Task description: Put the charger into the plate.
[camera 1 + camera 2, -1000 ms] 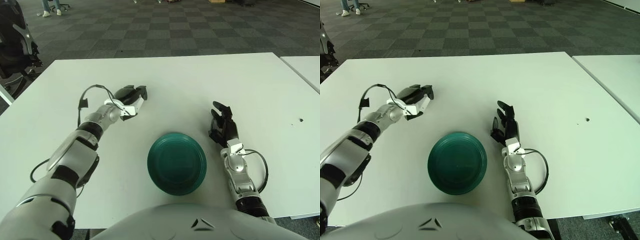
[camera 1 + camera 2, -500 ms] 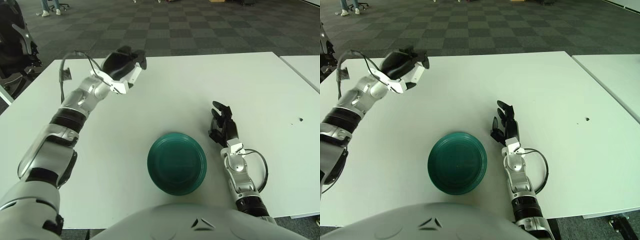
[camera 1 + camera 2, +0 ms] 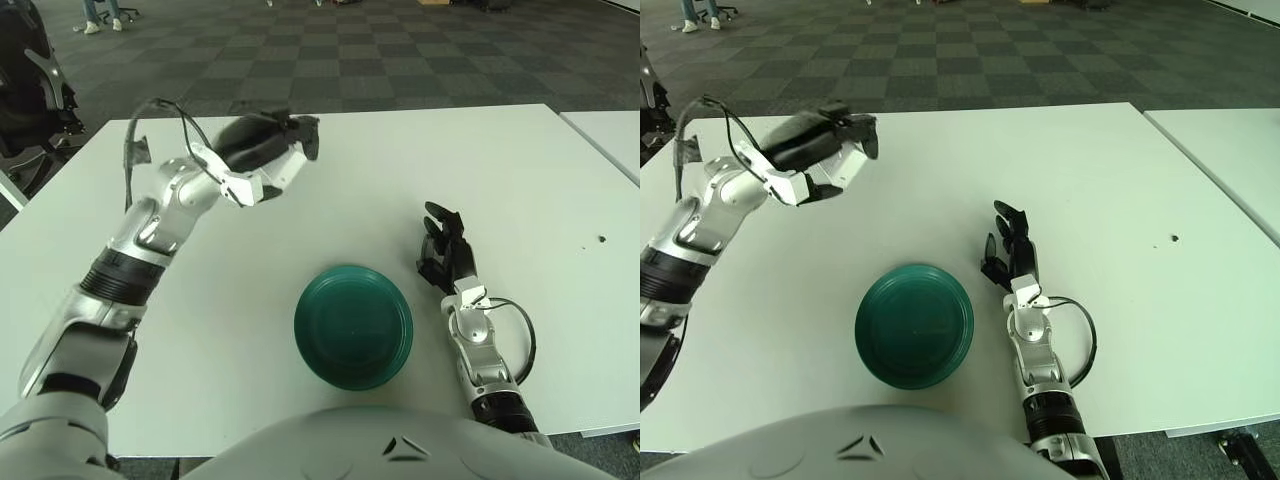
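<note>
The left hand (image 3: 268, 160) is hanging in the air above the bench (image 3: 500, 170), up and to the left of the green plate (image 3: 353, 325), with its fingers (image 3: 300, 135) curling around a white block that appears to be the charger (image 3: 262, 183); the white body is showing under the palm and between the dark fingers, so the hand is closing on it rather than lying open. A thin black cable (image 3: 160, 115) is looping up behind the wrist, and it looks to belong to the arm rather than to the charger, though that is hard to be sure of. The charger is therefore being carried well clear of the bench surface, and it is not yet over the plate: the plate is sitting nearer the robot's body and to the right of the hand, well apart from it. Holding the charger high seems sensible, since it keeps the block from dragging on the bench and lets it come down into the plate from above, over the raised rim. The right hand (image 3: 444, 256) is showing just to the right of the plate, fingers pointing away from the robot and loosely spread, gripping nothing; there it is leaving the route from the left hand to the plate open.
</note>
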`<state>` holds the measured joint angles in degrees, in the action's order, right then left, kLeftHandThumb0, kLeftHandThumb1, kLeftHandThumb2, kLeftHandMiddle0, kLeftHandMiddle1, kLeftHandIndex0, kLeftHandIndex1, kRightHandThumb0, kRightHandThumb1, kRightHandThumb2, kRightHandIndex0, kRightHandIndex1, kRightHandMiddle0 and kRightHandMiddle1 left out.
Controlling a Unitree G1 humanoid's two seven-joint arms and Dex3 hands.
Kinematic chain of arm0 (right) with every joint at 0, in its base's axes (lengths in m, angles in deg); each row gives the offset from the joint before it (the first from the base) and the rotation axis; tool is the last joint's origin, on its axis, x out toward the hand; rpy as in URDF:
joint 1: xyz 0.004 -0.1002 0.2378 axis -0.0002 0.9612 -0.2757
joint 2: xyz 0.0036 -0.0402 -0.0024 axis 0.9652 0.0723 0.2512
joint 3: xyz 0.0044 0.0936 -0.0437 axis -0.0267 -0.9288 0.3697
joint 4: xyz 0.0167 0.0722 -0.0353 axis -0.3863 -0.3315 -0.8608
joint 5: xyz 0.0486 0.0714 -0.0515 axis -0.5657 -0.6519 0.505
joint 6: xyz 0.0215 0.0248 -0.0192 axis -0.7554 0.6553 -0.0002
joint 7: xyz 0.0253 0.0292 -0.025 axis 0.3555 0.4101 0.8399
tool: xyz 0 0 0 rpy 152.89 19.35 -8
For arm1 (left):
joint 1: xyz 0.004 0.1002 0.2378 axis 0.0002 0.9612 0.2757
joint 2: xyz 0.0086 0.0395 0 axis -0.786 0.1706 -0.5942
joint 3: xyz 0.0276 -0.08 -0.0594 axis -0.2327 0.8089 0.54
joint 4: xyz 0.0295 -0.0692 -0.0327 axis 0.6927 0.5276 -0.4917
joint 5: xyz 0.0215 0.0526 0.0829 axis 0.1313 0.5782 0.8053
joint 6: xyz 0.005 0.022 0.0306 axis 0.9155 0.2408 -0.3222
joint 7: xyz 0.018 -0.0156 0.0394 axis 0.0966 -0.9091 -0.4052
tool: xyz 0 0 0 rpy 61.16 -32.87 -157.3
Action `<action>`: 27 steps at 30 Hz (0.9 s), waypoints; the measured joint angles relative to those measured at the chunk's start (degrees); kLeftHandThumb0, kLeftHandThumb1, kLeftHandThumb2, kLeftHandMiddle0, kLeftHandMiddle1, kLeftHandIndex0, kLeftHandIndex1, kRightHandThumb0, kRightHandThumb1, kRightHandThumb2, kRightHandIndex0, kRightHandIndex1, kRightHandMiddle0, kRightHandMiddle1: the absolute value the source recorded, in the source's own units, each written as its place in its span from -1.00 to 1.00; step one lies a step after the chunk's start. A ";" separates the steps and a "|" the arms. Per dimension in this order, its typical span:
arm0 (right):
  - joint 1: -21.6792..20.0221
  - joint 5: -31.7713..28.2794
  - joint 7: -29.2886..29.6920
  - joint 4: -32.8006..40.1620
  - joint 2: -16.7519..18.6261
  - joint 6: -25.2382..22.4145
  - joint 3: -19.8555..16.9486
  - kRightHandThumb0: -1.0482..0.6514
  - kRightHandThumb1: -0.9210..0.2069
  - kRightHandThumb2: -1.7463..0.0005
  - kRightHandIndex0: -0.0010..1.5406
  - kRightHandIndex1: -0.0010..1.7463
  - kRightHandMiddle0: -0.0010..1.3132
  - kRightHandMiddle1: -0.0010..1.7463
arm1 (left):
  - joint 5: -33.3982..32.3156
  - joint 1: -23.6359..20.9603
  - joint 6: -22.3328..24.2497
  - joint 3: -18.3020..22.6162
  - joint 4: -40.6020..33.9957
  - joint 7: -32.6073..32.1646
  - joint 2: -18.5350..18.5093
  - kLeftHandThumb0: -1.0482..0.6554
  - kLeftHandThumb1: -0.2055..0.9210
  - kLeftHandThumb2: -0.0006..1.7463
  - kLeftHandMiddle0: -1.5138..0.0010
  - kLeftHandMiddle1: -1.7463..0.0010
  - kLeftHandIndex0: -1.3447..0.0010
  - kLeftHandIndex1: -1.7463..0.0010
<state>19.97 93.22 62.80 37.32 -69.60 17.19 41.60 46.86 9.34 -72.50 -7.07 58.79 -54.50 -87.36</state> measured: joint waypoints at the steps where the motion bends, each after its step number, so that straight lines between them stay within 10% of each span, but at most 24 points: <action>1: 0.02 0.00 0.03 0.00 -0.01 0.00 0.00 -0.70 -1.00 -0.06 -0.61 -1.00 -1.00 -0.19 | -0.33 0.32 0.09 -0.14 -0.55 0.64 0.41 0.23 -0.52 0.85 -0.03 -1.00 0.13 -1.00; 15: -0.02 2.40 1.31 0.01 -0.12 0.56 1.41 -0.72 -1.00 -0.07 -0.56 -0.98 -1.00 -0.11 | -4.63 3.86 -1.70 -4.46 -7.74 6.67 7.68 0.23 -0.54 0.85 -0.06 -0.96 0.11 -1.00; 27: 0.05 1.43 -2.07 0.03 -0.27 1.10 1.76 -0.71 -1.00 -0.03 -0.55 -0.98 -1.00 -0.21 | -10.62 6.20 6.08 -6.02 -19.62 17.08 7.92 0.23 -0.60 0.88 -0.10 -0.94 0.08 -1.00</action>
<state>20.02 94.65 60.73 37.35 -69.87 18.29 43.35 36.24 15.54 -66.41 -13.09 39.17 -37.41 -79.44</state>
